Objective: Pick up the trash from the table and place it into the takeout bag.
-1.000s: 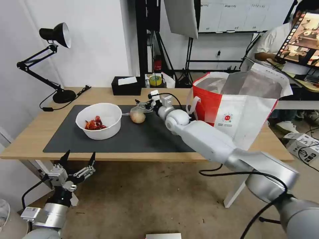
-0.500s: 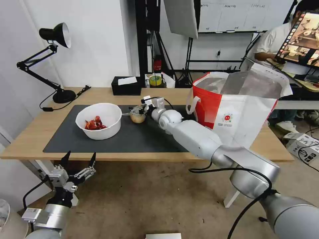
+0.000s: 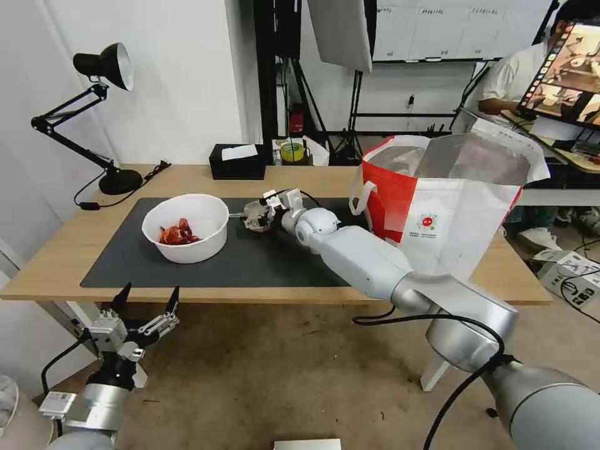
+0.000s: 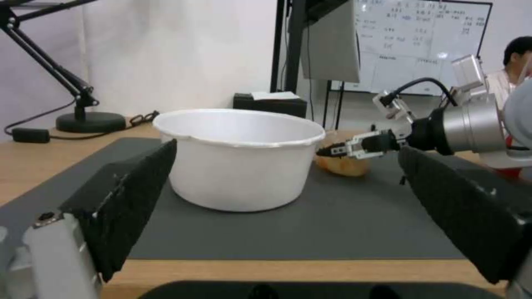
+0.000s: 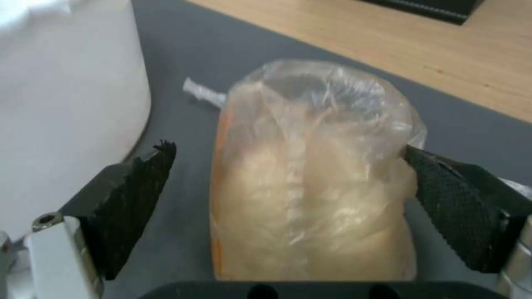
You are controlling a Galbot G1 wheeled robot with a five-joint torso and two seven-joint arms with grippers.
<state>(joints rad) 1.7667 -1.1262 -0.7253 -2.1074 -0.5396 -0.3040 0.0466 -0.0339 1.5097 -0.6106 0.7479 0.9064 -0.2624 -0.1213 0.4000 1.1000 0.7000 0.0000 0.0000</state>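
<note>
The clear bag with a yellowish lump (image 5: 310, 187) lies on the dark mat (image 3: 281, 262) of the table (image 3: 62, 262). My right gripper (image 3: 256, 215) is lowered around it, open. One of its fingers (image 5: 460, 199) touches the bag's side and the other one stands a little apart. The white bowl with red shells (image 3: 185, 226) sits on the mat just left of the bag (image 4: 343, 166). At the table's right end stands the white-and-red takeout bag (image 3: 437, 200), its mouth open. My left gripper (image 3: 147, 312) hangs open in front of the table's front edge, level with the bowl (image 4: 238, 158).
A black desk lamp (image 3: 103, 62) stands at the back left corner. A black tissue box (image 3: 237, 161) and a yellow tape roll (image 3: 292, 151) sit along the far edge. Cardboard boxes (image 3: 572, 275) lie on the floor at the right.
My right gripper has moved left and down, from beside the clear bag to astride it. The left arm, bowl and takeout bag have stayed put.
</note>
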